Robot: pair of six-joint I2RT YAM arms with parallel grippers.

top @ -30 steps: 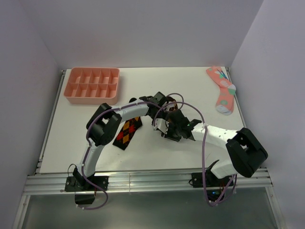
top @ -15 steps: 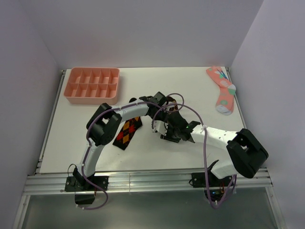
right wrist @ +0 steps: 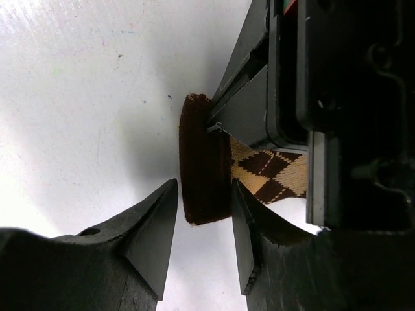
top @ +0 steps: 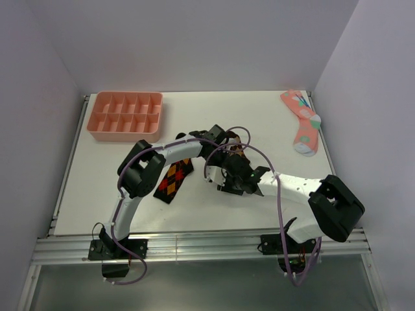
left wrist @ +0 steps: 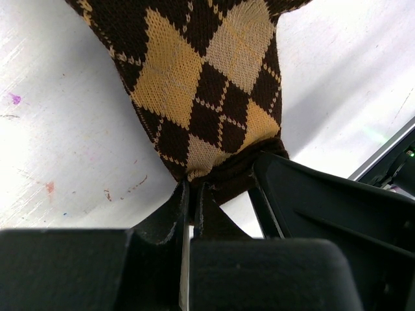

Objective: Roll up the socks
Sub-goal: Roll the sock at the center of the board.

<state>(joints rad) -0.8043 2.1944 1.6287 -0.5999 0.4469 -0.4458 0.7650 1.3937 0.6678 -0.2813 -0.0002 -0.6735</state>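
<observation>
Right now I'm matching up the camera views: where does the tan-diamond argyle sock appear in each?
Top external: tan-diamond sock, mid-table, mostly hidden where the arms meet.
Left wrist: sock fills the upper centre.
Right wrist: its dark end sits centre, diamonds to the right.
Shared landmark: left gripper, shut on the sock's dark end.

Both arms are built of smooth white shells, the left arm (top: 174,149) and the right arm (top: 295,185) alike, broken up by bulky matt black joint housings (top: 335,207). A thin purple cable (top: 279,214) runs in loose loops along the outside of each arm, down to a squat black base (top: 111,249). The jaws are black moulded plastic, wedge-tipped on the right and on the left
</observation>
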